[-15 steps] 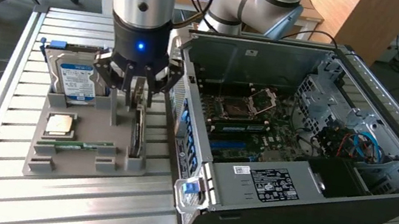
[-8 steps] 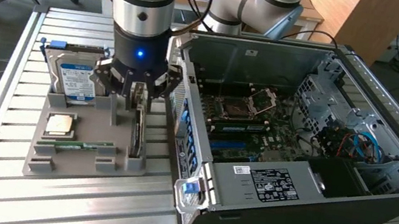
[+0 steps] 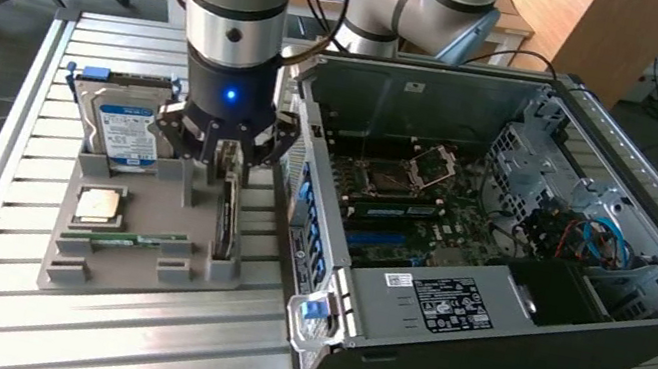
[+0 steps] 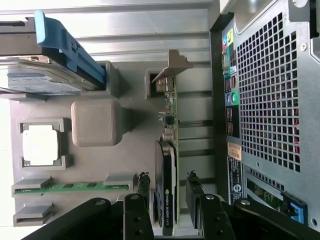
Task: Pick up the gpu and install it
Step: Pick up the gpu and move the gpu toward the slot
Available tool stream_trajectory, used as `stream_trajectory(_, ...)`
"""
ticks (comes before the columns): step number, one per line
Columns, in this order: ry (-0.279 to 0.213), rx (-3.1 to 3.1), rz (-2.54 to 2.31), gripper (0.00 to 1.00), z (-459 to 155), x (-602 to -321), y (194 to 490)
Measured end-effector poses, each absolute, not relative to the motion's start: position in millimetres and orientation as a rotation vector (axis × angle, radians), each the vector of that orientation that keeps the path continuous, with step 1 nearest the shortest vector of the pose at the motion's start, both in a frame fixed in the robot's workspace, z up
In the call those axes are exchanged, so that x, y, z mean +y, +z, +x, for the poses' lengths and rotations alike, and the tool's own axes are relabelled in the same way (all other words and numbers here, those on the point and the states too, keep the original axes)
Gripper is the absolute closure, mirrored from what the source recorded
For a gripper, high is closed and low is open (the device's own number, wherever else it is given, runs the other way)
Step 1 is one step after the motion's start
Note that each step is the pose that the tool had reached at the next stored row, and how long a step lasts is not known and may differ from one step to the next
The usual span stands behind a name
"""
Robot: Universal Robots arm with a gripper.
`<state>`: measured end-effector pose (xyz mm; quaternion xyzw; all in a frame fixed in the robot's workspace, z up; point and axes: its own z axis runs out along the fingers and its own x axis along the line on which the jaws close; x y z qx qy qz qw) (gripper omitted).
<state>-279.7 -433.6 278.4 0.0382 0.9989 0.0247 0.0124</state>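
A slatted silver metal table is standing in an office, and its grey plastic tray is holding one silver hard drive, one square processor chip, one green memory stick and one thin dark gpu card, upright on edge. The black gripper is straddling it, jaws open with a gap on each side. One open black computer case is lying at the exterior view's right.

Black-and-green gpu, grey tray, blue-labelled silver hard drive.

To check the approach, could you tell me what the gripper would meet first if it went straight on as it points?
The gpu, on edge in the gray holder: the open gripper straddles it, so its top edge probably comes first; depth is unclear.
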Motion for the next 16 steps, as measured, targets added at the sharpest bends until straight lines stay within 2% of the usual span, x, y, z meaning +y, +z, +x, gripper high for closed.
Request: stream_trajectory(16, 0.075, 3.114, 0.119, 0.57, -280, -434, 262)
